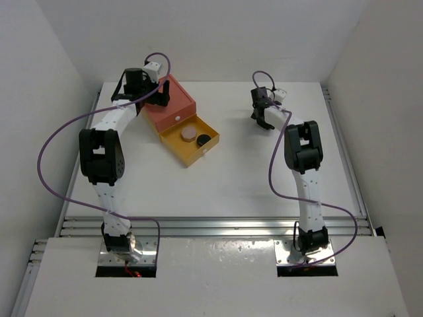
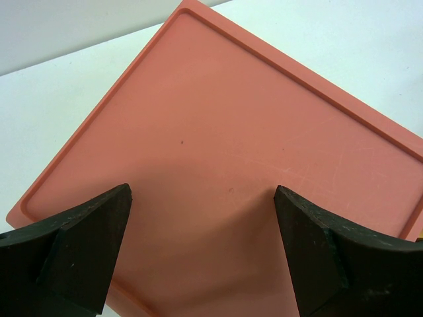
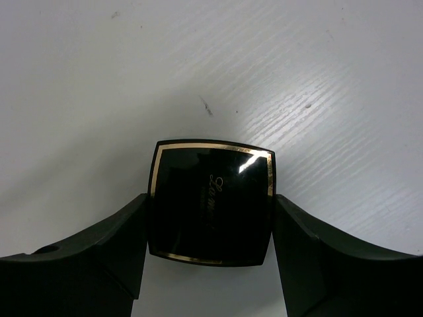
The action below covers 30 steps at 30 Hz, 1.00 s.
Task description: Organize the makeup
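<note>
Left hand (image 2: 201,198): 1, fingers spread wide, nothing between them. It hangs over the flat top of the drawer box.
Drawer box (image 1: 178,104): 1, orange shell, left of centre, toward the back of the surface (image 1: 251,178).
Drawer (image 1: 192,157): 1, yellow, pulled out toward centre, holding 2 items.
Peach-pink compact (image 1: 189,134): 1, round, lying in the drawer.
Black disc (image 1: 204,139): 1, round, in the drawer just right of the peach-pink compact.
Right hand (image 3: 210,228): 1, fingers pressed against both sides of the black square compact. It sits far right of centre, well apart from the drawer box.
Black square compact (image 3: 210,198): 1, gold edge line and gold script on the lid, face up. Cannot tell whether it rests on the surface.
Makeup in view: 3 pieces.
</note>
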{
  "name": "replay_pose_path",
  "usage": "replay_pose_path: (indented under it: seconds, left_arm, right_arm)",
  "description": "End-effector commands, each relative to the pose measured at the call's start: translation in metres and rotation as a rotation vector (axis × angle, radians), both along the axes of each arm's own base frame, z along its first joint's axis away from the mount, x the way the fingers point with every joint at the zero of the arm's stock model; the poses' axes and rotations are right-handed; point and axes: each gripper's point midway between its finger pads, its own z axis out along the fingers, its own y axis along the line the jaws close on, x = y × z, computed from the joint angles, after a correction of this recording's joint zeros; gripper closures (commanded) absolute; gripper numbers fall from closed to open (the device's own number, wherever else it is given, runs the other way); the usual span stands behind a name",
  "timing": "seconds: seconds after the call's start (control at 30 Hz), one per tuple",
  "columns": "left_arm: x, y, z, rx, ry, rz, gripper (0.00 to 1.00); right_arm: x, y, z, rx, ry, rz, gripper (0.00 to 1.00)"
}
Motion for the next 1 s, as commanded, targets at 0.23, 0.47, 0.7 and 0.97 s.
replay_pose_path:
  seconds: [0.23,0.47,0.7,0.97]
  left_arm:
    - [-0.026,0.011,-0.068,0.045,0.216,0.034,0.05]
    - [-0.025,0.013,-0.068,0.057,0.214,0.037,0.05]
    - [-0.025,0.013,-0.068,0.057,0.214,0.037,0.05]
    - [-0.026,0.009,-0.068,0.047,0.214,0.021,0.05]
  right_arm:
    - [0.013,0.087,0.113,-0.082,-0.276,0.752,0.62]
    - [-0.03,0.206,0.155,-0.033,-0.379,1.163,0.67]
    - [-0.095,0.333,0.165,0.185,-0.428,1.6,0.68]
    - [-0.123,0.372,0.104,0.207,-0.321,1.649,0.72]
